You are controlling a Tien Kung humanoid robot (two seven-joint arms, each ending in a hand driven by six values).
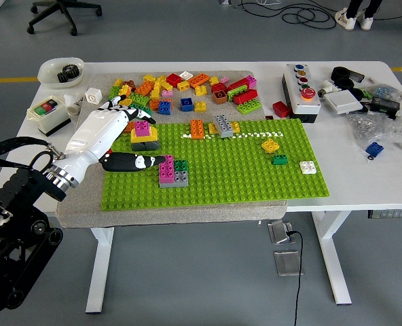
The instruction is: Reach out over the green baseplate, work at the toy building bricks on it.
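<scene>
Left arm: enters from the lower left corner, black at the shoulder, white along the forearm, reaching toward 1 o'clock over the table's left part.
Left hand (123, 129): lies over the baseplate's left edge; thumb (134, 161) stretched flat along the studs toward 3 o'clock; the other fingers curl down beside a small stack of bricks; whether they actually grip it cannot be told from this height.
Baseplate (242, 173): bright green, studded, rectangular, flat on a grey mat (85, 197) in the middle of the white table (364, 183); its near-left part is bare.
Small stack (144, 134): yellow brick with a magenta one on top and a dark base, at the plate's 10 o'clock corner, just beside the fingers; its left side is not hidden by the hand.
Grey stack (172, 172): grey brick carrying a magenta and a green brick, just right of the thumb tip.
Other bricks on the plate: orange brick (197, 128) and grey long brick (223, 125) at 12 o'clock; yellow brick (270, 145), green brick (280, 160) and white brick (308, 167) toward 3 o'clock.
Loose pile (187, 89): many coloured bricks on the mat beyond the plate's far edge; single pieces overlap and are hard to separate.
Far left: white bowl (60, 70) with dark contents too small to identify.
Far right: button box (300, 92); clutter in clear bags at the edge, unclear.
</scene>
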